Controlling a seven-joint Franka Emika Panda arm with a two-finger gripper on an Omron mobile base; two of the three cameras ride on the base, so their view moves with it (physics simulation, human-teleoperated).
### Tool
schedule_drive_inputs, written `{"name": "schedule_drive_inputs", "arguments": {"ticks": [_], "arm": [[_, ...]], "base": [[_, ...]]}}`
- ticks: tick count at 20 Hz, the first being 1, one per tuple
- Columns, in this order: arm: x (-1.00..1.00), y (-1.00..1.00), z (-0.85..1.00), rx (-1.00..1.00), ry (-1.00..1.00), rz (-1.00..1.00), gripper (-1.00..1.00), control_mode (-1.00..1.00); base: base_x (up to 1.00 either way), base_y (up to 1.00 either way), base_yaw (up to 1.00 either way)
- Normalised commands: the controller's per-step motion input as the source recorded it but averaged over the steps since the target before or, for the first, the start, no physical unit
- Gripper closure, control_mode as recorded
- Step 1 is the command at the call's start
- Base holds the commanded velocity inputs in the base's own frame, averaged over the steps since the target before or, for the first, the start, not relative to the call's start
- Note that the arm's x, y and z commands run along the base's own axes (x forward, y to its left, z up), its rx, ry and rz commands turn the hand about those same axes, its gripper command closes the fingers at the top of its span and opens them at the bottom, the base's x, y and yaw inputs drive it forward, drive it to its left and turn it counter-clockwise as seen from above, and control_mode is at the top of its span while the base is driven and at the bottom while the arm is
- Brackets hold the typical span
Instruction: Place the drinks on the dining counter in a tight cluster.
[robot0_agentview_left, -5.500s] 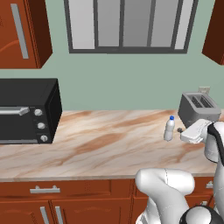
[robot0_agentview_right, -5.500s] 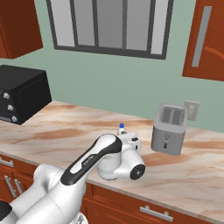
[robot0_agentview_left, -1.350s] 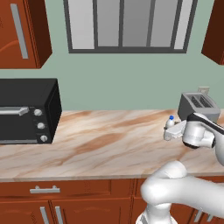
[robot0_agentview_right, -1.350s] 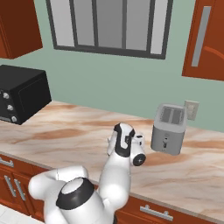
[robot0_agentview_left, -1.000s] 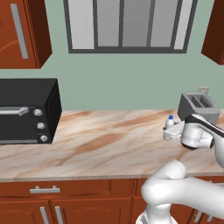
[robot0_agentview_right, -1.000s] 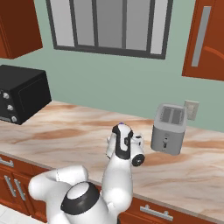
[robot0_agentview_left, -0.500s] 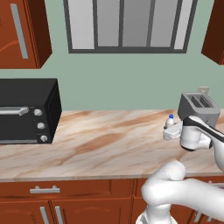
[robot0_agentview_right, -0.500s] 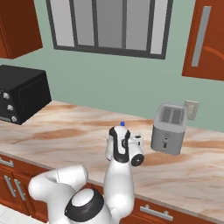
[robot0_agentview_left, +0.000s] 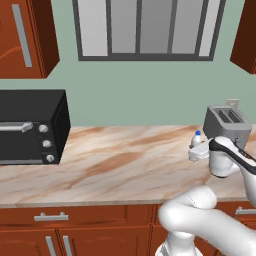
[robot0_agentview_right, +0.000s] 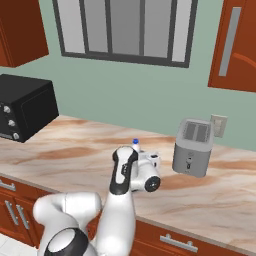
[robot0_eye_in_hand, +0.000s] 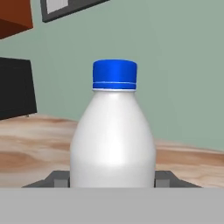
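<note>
Open counter (robot0_agentview_left: 125, 165) is seen left of the toaster (robot0_agentview_left: 226, 125), as far as the black oven (robot0_agentview_left: 30, 127). Just left of the toaster, passage is blocked by the small white bottle (robot0_eye_in_hand: 113, 140) w/ the gripper (robot0_eye_in_hand: 112, 181) around it. Toaster backed by wall.

The arm reaches forward; the hand (robot0_eye_in_hand: 112, 181) is level, fingers clamped on something.

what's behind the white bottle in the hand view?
Behind the white bottle: green wall, marbled counter, a black oven edge and a window corner. The bottle's body covers the counter stretch directly behind it.
</note>
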Motion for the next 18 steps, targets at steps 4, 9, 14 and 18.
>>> {"name": "schedule_drive_inputs", "arguments": {"ticks": [4, 9, 14, 18], "arm": [[-0.55, 0.00, 0.46, 0.00, 0.00, 0.16, 1.00, -1.00], [-0.56, -0.03, 0.52, 0.00, 0.00, 0.20, 1.00, -1.00], [-0.60, 0.00, 0.46, 0.00, 0.00, 0.15, 1.00, -1.00], [-0.57, 0.00, 0.39, 0.00, 0.00, 0.08, 1.00, -1.00]], "base": [[0.00, 0.00, 0.00], [0.00, 0.00, 0.00], [0.00, 0.00, 0.00], [0.00, 0.00, 0.00]]}}
